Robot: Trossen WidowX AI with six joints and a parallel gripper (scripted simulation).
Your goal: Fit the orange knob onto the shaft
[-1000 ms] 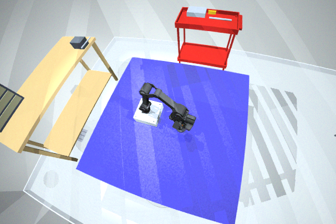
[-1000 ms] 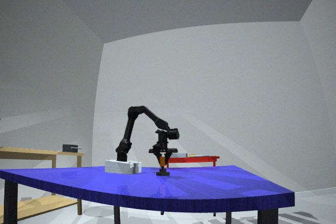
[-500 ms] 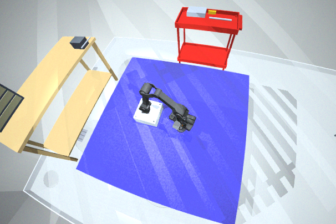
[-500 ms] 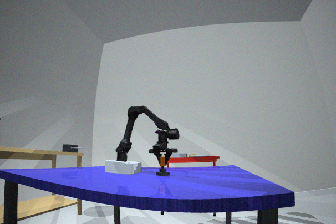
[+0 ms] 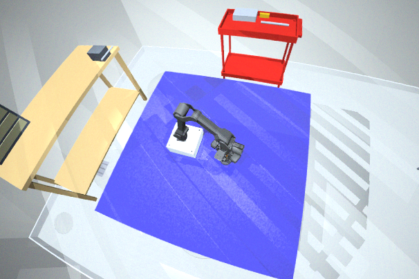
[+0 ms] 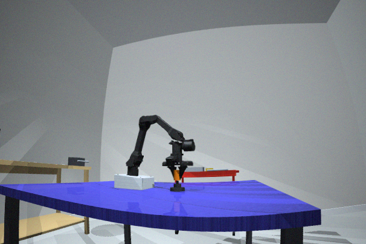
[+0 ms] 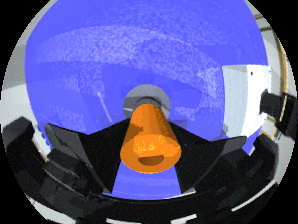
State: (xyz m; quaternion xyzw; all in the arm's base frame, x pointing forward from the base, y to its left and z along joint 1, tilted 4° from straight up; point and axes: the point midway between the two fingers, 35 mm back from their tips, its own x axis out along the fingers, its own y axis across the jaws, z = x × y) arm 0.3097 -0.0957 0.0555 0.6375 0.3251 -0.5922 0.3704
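Note:
My gripper [image 6: 176, 174] [image 7: 149, 151] [image 5: 225, 157] is shut on the orange knob [image 6: 176, 174] [image 7: 149, 141] and holds it upright, directly above the round pedestal [image 6: 177, 189] [image 7: 148, 94]. In the exterior view the knob's lower end sits on the top of the dark shaft [image 6: 177, 182], with a stretch of shaft still showing between knob and pedestal base. In the wrist view the knob covers the shaft, and only the pedestal's grey rim shows behind the knob. The shaft's flat side is hidden.
The arm's white base block [image 5: 184, 141] [image 6: 134, 182] stands on the blue table [image 5: 207, 193] [image 6: 199, 205] just left of the pedestal. A red cart [image 5: 259, 45] [image 6: 209, 173] stands behind the table and a wooden bench [image 5: 55, 117] to the left.

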